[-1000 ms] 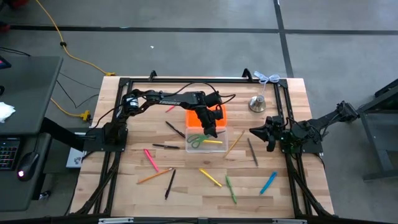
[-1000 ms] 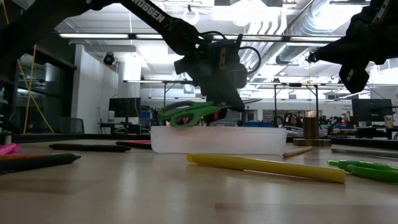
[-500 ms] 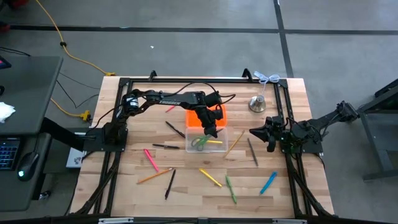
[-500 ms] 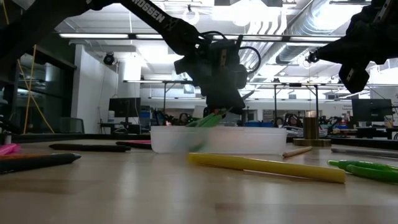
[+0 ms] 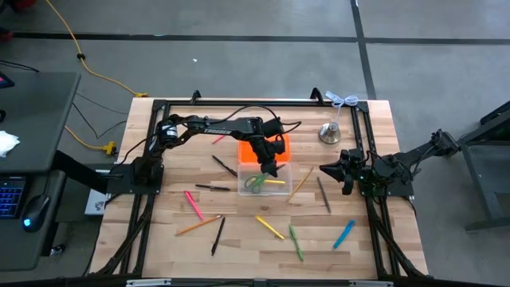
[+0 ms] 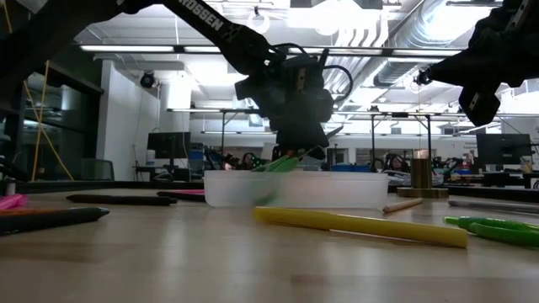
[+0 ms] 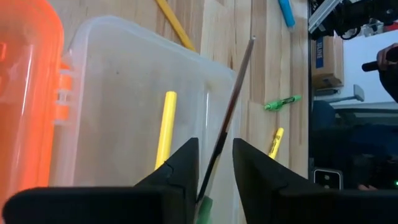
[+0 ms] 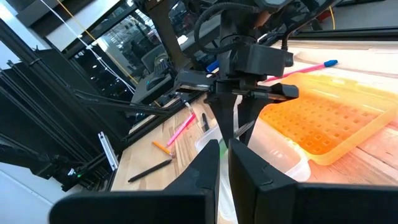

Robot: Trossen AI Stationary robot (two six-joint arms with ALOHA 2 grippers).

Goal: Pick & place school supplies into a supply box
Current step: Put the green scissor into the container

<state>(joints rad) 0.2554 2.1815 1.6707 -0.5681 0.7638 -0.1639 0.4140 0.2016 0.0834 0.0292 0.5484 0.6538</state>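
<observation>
Supply box (image 5: 265,182) sits near table centre, clear tub with orange lid (image 5: 261,151) flipped open at its 12 o'clock side. Inside the tub: green-handled scissors (image 5: 255,182) and a yellow marker (image 5: 273,182); in the low view the scissors (image 6: 282,162) lean tilted with handles poking above the box wall (image 6: 295,190), blades standing up between the left fingers in the left wrist view (image 7: 225,127).

Left gripper (image 5: 270,169) hangs over the box just above the scissors, fingers spread with a gap, not pinching anything. Left wrist view shows both dark fingers (image 7: 180,171) either side of the blade, apart from it as far as can be told.

Loose supplies around the box: black pens at 9 o'clock (image 5: 213,187) and at 10 o'clock (image 5: 224,166), pink marker (image 5: 193,204) at 8, orange pencil (image 5: 198,226) and black pen (image 5: 217,235) at 7, yellow marker (image 5: 269,227) at 6, green marker (image 5: 296,241) at 5, blue marker (image 5: 343,233) farther out at 4, tan pencil (image 5: 300,183) touching or just beside the box at 3, dark pencil (image 5: 323,194) beyond that.

Silver bell (image 5: 330,132) at 2 o'clock near the table's far edge.

Right gripper (image 5: 330,171) waits at 3 o'clock, well apart from the box, raised off the table, fingers pressed together, empty.
</observation>
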